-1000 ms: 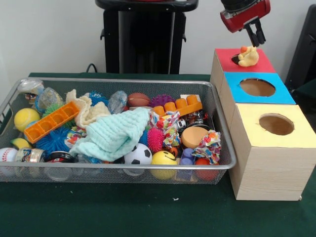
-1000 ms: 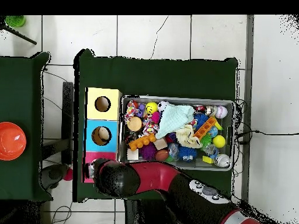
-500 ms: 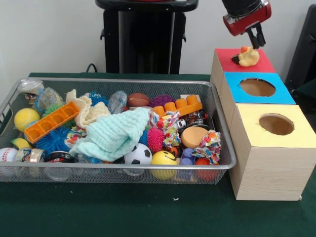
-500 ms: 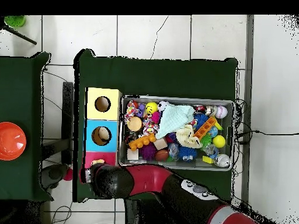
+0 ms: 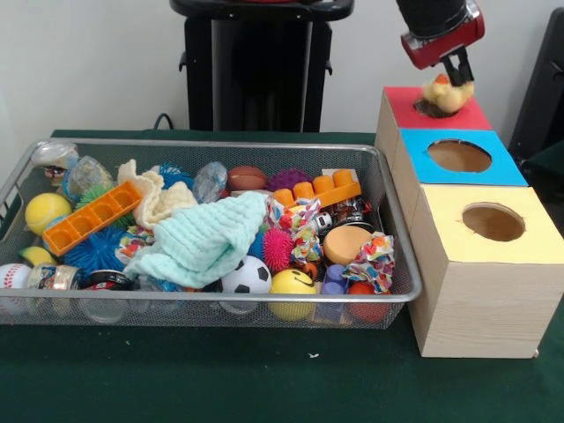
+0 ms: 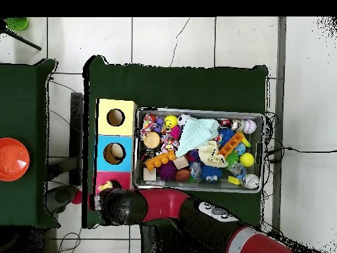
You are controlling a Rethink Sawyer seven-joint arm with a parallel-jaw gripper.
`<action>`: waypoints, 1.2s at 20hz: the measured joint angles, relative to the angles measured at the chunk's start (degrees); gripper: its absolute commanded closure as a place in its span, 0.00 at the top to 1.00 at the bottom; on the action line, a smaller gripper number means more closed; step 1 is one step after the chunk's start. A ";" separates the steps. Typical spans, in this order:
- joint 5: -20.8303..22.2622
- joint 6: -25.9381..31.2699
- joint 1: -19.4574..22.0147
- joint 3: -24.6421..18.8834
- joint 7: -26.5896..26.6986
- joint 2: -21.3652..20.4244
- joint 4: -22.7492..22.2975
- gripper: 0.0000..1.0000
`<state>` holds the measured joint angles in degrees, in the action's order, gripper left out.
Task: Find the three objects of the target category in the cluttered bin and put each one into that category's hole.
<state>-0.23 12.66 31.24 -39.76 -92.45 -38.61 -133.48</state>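
Claw [image 5: 457, 69] hangs above yellow duck [image 5: 447, 93] on red box [image 5: 407, 109]; grip state unclear.

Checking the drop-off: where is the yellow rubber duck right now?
In the front view, the yellow rubber duck sits on the red box top at upper right, directly under the gripper.

The arm [image 6: 125, 205] hides most of the red box [image 6: 105, 178].

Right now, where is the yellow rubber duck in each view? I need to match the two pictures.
Front view: the yellow rubber duck sits at the hole of the red-topped box, upper right, just under the end effector.
Overhead view: only a bit of it shows, lower left, beside the arm.
Shared landmark: the blue-topped box next to the red one.
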 measured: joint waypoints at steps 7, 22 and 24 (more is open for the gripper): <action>1.99 -0.01 -0.26 2.06 0.00 0.87 0.02 0.00; 4.42 -0.01 -0.26 3.01 0.00 -0.69 0.01 0.00; 4.42 -0.01 -0.26 3.02 0.00 -0.69 0.01 0.00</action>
<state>4.20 12.64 30.97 -36.74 -92.45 -39.30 -133.47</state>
